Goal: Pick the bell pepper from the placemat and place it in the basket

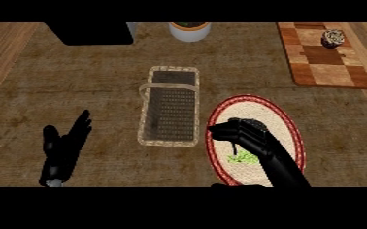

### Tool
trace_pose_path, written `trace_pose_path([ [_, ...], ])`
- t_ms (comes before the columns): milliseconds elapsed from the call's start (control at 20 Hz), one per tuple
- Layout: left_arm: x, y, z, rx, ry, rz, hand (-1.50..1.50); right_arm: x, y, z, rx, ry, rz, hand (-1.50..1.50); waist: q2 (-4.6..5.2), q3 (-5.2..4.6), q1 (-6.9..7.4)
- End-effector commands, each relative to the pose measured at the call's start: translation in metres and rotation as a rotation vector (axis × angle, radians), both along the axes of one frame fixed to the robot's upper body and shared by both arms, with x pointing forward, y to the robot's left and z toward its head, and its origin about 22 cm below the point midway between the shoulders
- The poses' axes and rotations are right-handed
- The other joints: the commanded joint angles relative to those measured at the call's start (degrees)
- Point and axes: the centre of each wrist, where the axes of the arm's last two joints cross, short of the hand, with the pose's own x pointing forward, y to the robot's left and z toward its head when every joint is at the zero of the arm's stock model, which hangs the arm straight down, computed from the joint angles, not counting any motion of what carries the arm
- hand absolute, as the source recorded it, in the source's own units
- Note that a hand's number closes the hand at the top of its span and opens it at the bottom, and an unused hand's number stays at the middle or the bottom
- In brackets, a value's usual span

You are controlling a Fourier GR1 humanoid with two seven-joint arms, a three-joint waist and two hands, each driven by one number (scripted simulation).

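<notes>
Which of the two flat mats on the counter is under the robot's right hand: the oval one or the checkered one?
The oval, red-rimmed placemat. The right hand hovers over it; the checkered mat lies far off, top right.

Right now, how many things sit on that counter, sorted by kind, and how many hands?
Baskets: 1, the wicker basket
Mats: 2, the oval placemat and the checkered mat
Bell pepper: 1
White pot: 1
Black box: 1
Small round object: 1
Hands: 2, left hand, right hand
Total: 9
</notes>
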Motion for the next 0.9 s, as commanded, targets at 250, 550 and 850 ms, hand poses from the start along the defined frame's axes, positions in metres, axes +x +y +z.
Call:
trace_pose_path([
  [250, -0.025, 0.013, -0.011, -0.009, 0.123, 0.038, 0.0, -0.007, -0.06, 0.081, -0.566, -0.218, -0.354, -1.5, -0.36, -0.72, -2.24],
  [550, -0.033, 0.014, -0.016, -0.01, 0.127, 0.05, 0.0, -0.048, -0.071, 0.147, -0.814, -0.162, -0.322, -1.5, 0.01, -0.57, -2.63],
  [850, -0.039, 0.006, -0.014, -0.009, 0.115, 0.033, 0.0, -0.059, -0.078, 0.169, -1.064, 0.052, -0.24, -1.5, 0.18, -0.51, -2.04],
])
